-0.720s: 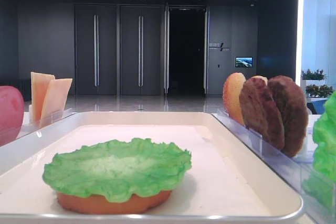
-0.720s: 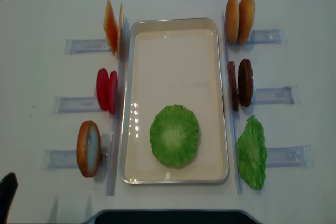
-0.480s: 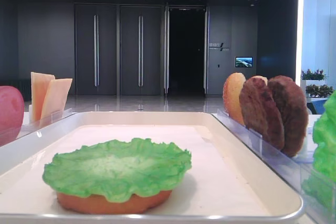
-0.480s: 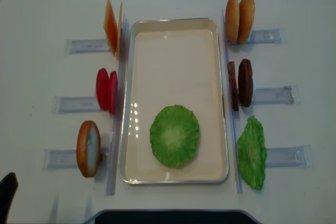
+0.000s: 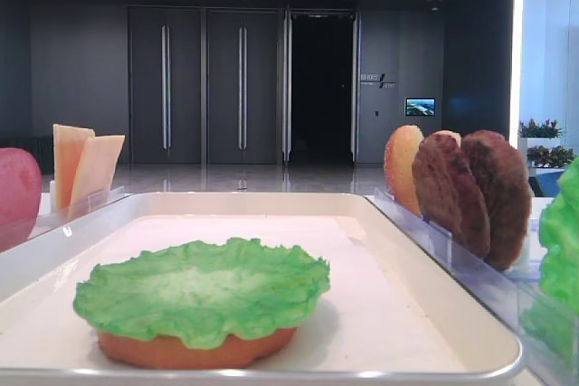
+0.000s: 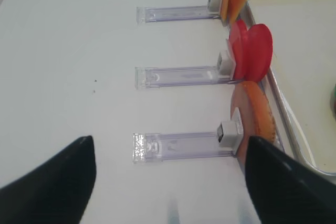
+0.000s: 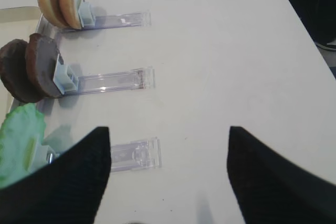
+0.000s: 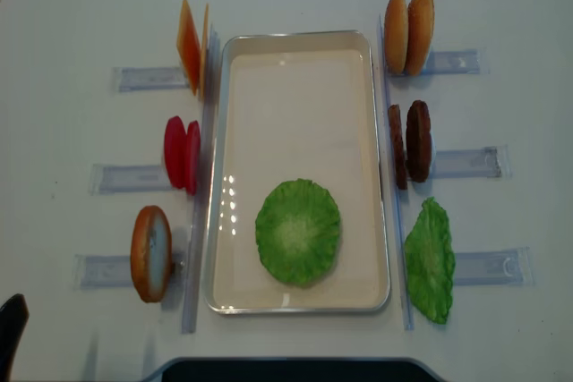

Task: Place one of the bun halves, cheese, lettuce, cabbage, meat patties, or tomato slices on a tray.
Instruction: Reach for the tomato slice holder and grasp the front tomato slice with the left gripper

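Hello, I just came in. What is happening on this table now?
A two-armed robot is putting toy burger parts on a tray. A lettuce leaf already lies on a bun half near one end of the tray. Nothing is being handled right now: the left gripper and right gripper are both open and empty, over bare table beside the racks. The tomato slices, cheese and meat patties stand in their racks alongside the tray.

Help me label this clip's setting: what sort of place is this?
Probably a demo table in an office or exhibition lobby, not a kitchen. Toy burger parts such as meat patties stand in clear racks around a tray, with tall dark doors and a wall screen behind.
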